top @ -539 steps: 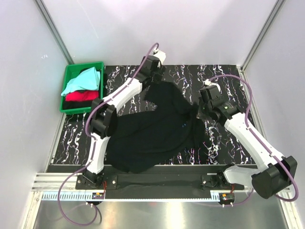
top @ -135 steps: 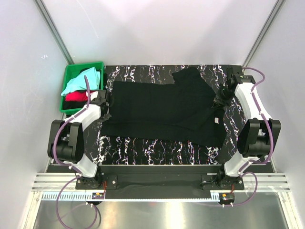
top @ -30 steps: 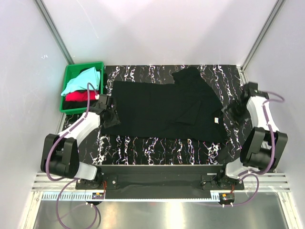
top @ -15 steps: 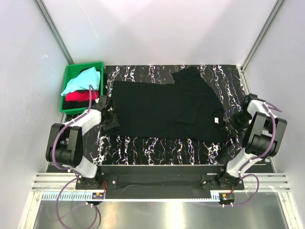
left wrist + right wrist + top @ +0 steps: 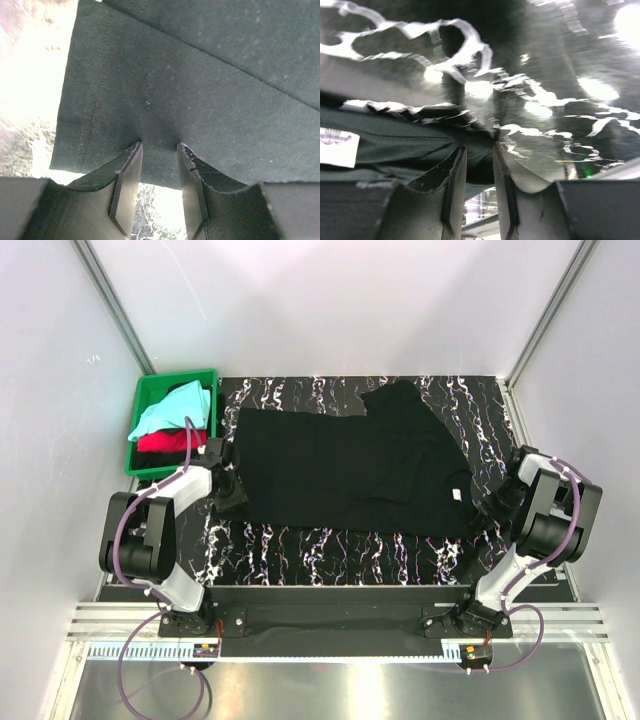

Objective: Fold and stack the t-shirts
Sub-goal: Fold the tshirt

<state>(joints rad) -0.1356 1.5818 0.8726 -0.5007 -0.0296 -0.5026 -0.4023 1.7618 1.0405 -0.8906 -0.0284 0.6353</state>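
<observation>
The black t-shirt [image 5: 340, 465] lies spread flat across the table, its white neck label [image 5: 457, 493] near the right end. My left gripper [image 5: 232, 492] sits at the shirt's near-left corner. In the left wrist view the left gripper [image 5: 160, 147] has its jaws narrowly apart, and the hem of the shirt [image 5: 200, 80] lies flat between them. My right gripper [image 5: 492, 505] sits at the near-right corner. In the right wrist view the right gripper [image 5: 477, 147] has its jaws narrowly apart over the shirt's edge [image 5: 395, 137], beside the label [image 5: 337, 145]. The aqua t-shirt [image 5: 175, 405] and the red t-shirt [image 5: 165, 442] lie in the crate.
The green plastic crate [image 5: 178, 374] stands at the back left corner, on the black white-streaked tabletop [image 5: 330, 540]. White walls with metal posts close in the sides and back. Both arm bases sit on the rail at the near edge.
Both grippers have left the shirt's back end and right side and moved down to its near corners. The shirt now lies flat and spread out instead of bunched.
</observation>
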